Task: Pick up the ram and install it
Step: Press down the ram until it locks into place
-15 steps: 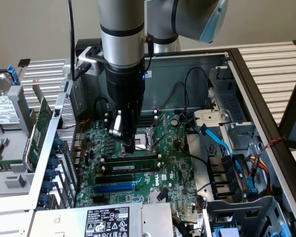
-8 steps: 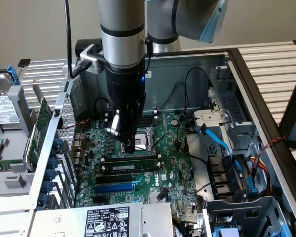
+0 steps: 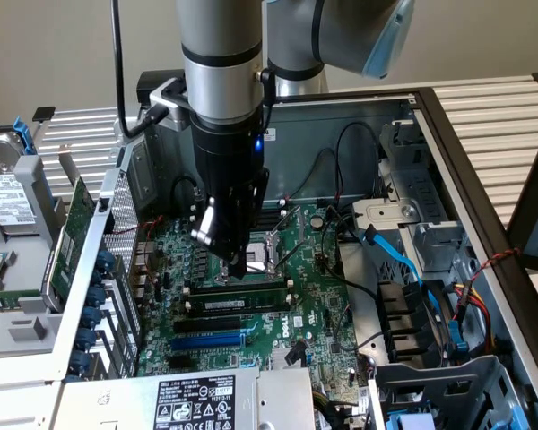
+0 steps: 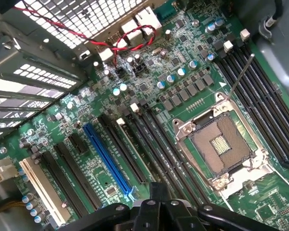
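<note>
The ram (image 3: 247,289), a long narrow green stick with black chips, stands on edge in a black memory slot on the motherboard (image 3: 314,305). My gripper (image 3: 239,270) hangs straight over its middle, shut, with the fingertips a little above the stick's top edge. They do not press on it. The stick has a white sticker (image 3: 236,305), and the neighbouring slots are empty. In the wrist view the shut gripper (image 4: 156,190) points down among the long black slots beside the open processor socket (image 4: 221,142).
The open computer case (image 3: 448,152) walls in the board. Blue and black cables (image 3: 403,260) crowd the exterior view's right, and the power supply (image 3: 197,399) is at the front. A broader green card (image 3: 72,228) and a hard drive (image 3: 4,197) lie outside on the left.
</note>
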### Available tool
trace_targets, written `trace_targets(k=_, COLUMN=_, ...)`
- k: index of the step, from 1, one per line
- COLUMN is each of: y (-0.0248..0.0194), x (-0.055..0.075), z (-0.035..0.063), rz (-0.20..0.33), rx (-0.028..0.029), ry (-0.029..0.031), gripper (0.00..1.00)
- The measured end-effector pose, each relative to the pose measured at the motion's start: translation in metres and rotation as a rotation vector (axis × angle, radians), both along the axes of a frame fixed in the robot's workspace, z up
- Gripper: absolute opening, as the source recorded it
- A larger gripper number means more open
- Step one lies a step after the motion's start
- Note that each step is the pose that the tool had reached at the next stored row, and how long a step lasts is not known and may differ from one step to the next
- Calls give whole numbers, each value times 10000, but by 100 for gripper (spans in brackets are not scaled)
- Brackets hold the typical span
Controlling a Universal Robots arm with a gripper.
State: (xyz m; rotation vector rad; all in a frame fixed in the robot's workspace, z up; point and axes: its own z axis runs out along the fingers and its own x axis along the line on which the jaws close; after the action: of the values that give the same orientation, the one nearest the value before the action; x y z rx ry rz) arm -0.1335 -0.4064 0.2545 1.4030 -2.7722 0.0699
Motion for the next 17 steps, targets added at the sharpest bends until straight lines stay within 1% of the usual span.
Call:
trace_targets(k=6, y=0, x=0, z=0, rz=-700, rx=0, ry=-137, gripper=11)
trace_targets(k=13, y=0, x=-1, z=-1, rz=-1587, rx=-4, ry=-230, gripper=11)
trace_targets(k=17, y=0, x=-1, z=-6, rz=-2028, rx=-15, ry=-333, gripper=11)
